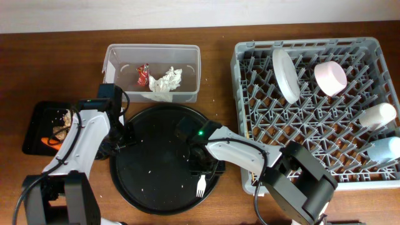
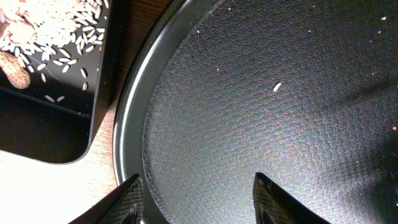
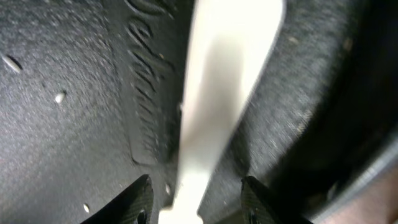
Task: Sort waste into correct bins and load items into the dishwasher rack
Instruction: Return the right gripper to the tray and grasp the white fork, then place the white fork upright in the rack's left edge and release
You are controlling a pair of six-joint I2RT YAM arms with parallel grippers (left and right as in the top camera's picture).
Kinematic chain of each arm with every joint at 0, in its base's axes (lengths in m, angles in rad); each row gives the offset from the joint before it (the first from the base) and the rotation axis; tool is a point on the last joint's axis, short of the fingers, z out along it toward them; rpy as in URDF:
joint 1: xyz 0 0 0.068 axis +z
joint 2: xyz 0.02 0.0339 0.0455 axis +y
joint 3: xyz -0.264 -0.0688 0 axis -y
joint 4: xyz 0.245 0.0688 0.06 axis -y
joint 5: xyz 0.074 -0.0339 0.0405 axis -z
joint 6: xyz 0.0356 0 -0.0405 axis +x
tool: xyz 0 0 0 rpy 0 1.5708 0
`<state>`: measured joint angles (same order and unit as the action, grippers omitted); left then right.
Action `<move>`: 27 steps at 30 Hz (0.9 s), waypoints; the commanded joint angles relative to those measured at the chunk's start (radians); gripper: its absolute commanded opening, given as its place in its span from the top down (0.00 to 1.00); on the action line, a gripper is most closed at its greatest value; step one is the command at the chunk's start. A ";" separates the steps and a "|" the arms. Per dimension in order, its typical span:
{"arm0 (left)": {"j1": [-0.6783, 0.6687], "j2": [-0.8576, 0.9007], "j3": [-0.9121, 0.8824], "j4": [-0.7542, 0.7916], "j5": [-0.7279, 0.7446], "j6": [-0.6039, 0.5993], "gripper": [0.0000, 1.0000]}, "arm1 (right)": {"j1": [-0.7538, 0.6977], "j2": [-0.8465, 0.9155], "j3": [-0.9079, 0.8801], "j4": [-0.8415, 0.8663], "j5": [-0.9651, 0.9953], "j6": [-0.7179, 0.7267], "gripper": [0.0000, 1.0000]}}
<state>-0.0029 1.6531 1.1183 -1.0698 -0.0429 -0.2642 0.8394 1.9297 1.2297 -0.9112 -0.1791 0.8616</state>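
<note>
I see the small red wrapper (image 1: 142,75) and the crumpled white tissue (image 1: 165,81) lying together in the clear tub (image 1: 112,57). Rice scraps (image 2: 53,25), a brown lump (image 2: 13,68) and an orange carrot (image 1: 47,142) sit in the shallow black tray (image 1: 31,134). In the grey rack (image 1: 300,45), the white plate (image 1: 285,75) stands on edge and the pink bowl (image 1: 330,78) lies tipped. The white cup (image 1: 378,115) and blue cup (image 1: 384,150) lie at the rack's right side. The white fork (image 1: 201,185) lies flat on the round black tray (image 1: 156,200), near its rim.

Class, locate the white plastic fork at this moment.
In the overhead view, the white plastic fork lies on the round black tray, near its lower right rim, just beside the right hand.
</note>
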 commanded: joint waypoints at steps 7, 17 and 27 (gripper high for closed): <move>-0.002 -0.019 -0.009 0.000 -0.013 0.011 0.44 | 0.006 0.013 -0.070 0.064 0.006 0.012 0.87; -0.002 -0.019 -0.009 -0.001 -0.013 0.011 0.44 | -0.065 -0.201 0.064 -0.100 0.147 -0.101 0.96; -0.002 -0.019 -0.009 0.001 -0.013 0.011 0.43 | -0.423 -0.379 0.038 -0.287 0.192 -0.563 0.96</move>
<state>-0.0029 1.6531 1.1175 -1.0695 -0.0433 -0.2642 0.4294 1.5208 1.3041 -1.2076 0.0002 0.4091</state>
